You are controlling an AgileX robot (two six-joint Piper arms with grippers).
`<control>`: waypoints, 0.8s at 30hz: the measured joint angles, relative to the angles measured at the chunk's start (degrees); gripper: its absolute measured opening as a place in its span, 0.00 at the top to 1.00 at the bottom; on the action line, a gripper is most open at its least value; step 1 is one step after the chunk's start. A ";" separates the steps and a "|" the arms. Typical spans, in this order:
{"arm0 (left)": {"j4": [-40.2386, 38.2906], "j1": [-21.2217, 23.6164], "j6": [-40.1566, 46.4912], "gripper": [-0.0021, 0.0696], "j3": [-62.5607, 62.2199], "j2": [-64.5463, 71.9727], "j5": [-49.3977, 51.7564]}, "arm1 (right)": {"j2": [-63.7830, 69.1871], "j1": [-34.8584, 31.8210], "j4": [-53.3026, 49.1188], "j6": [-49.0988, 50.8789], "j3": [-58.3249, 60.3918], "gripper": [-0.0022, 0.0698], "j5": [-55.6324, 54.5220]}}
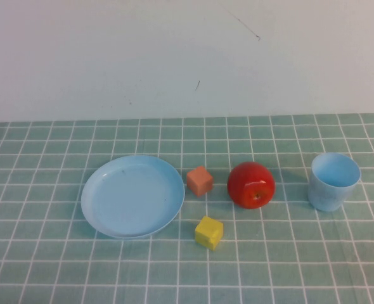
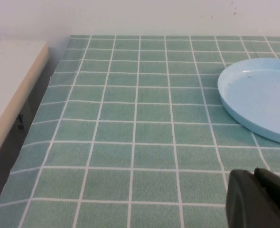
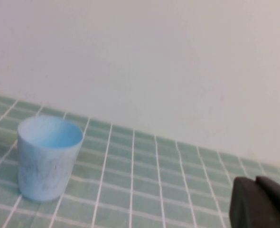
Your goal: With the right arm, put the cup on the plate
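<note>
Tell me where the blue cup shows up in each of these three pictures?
High view: the cup stands upright at the right, beside the apple.
Left wrist view: not in it; only the plate and the left end effector, low at the edge.
Right wrist view: the cup at the left; the right end effector in the corner.
Shared landmark: the green checked tablecloth.

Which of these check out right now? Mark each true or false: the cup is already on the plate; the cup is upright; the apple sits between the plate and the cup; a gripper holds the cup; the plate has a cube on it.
1. The cup is on the plate. False: it stands on the tablecloth, far right.
2. The cup is upright. True.
3. The apple sits between plate and cup. True.
4. A gripper holds the cup. False: the right gripper and the left gripper are both clear of it.
5. The plate has a cube on it. False: the orange cube and yellow cube lie beside it.
</note>
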 joint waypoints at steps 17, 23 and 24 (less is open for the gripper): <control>0.00 0.00 -0.02 0.97 0.00 0.00 0.00 | 0.00 0.00 -4.06 -2.01 -0.66 0.97 -37.83; 0.00 0.00 -0.02 0.97 0.00 0.00 0.00 | 0.00 0.00 -6.27 -2.26 -11.63 0.97 -34.28; 0.00 0.00 -0.02 0.97 0.00 0.00 0.00 | 0.00 0.00 -7.20 -2.35 -14.54 0.97 -32.36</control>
